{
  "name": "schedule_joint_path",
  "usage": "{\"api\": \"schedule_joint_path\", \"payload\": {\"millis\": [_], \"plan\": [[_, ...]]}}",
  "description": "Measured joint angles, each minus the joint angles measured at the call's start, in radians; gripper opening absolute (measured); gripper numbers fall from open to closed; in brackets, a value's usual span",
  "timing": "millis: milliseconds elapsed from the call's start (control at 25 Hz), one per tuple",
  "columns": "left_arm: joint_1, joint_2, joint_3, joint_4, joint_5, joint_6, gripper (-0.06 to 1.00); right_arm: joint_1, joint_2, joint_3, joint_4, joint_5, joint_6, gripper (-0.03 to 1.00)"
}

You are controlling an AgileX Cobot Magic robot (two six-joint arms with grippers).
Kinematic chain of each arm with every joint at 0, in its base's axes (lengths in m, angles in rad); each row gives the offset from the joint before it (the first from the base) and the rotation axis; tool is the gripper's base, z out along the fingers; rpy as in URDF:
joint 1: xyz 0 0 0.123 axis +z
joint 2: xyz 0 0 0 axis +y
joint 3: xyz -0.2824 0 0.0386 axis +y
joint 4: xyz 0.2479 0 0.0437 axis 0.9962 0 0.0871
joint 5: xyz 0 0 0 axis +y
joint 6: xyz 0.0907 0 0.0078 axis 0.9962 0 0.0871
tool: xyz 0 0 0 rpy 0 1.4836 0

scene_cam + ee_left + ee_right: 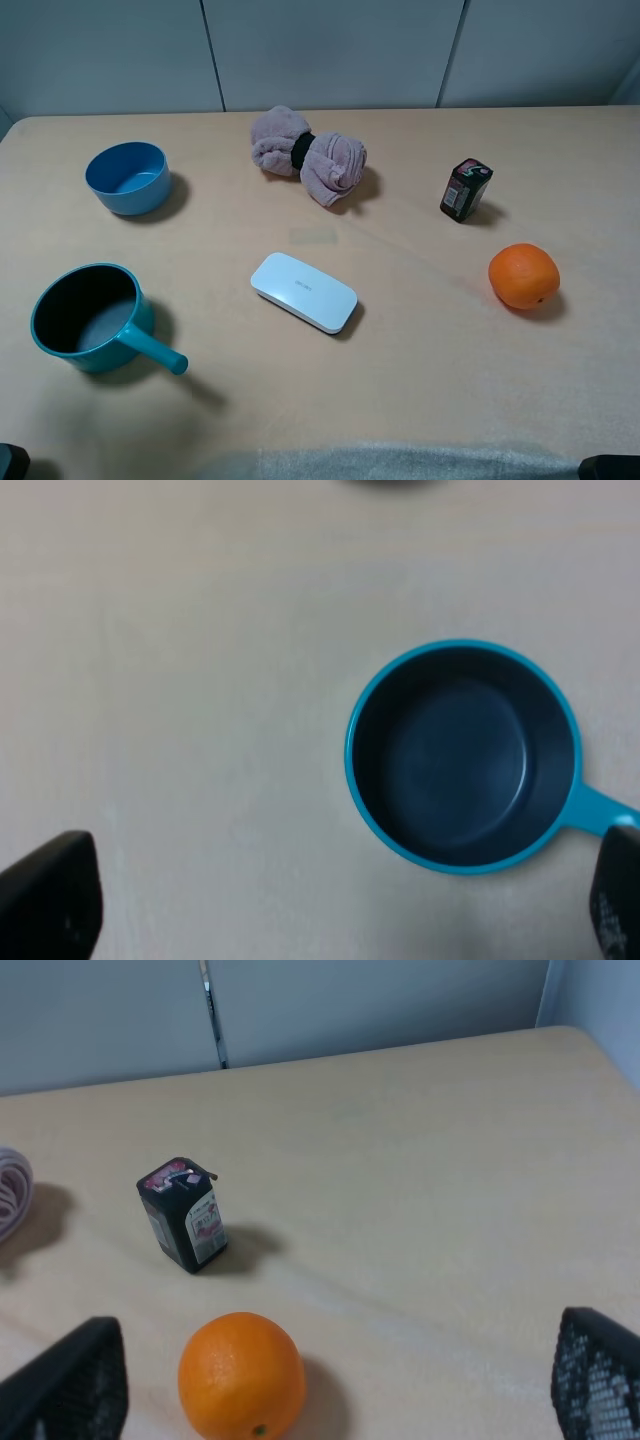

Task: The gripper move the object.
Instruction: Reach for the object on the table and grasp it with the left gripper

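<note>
Though labelled, black carton (182, 1215) unreadable

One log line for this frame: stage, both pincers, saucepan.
stage: before grasp | left pincer: open, clear of saucepan | right pincer: open, empty | saucepan: upright on table, untouched

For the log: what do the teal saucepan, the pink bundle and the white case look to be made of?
Teal saucepan: smooth teal outside and a matt dark lining; coated metal or plastic, I cannot tell which. Pink bundle: soft cloth, likely towelling, with rumpled folds cinched by a black band. White case: probably hard plastic, going by its smooth, rounded shell with a faint sheen.
</note>
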Motion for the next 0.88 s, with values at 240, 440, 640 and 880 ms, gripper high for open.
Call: {"api": "schedule_joint_path", "payload": {"millis": [240, 440, 640, 880], "plan": [[0.000, 0.179, -0.042, 0.001, -0.001, 0.000, 0.99, 0.000, 0.000, 0.000, 0.000, 0.000, 0.000, 0.67], [0.000, 0.266, -0.060, 0.022, -0.002, 0.045, 0.99, 0.000, 0.000, 0.000, 0.000, 0.000, 0.000, 0.67], [0.000, 0.319, -0.060, 0.027, -0.005, 0.100, 0.99, 0.000, 0.000, 0.000, 0.000, 0.000, 0.000, 0.67], [0.000, 0.342, -0.061, 0.028, -0.027, 0.235, 0.99, 0.000, 0.000, 0.000, 0.000, 0.000, 0.000, 0.67]]}}
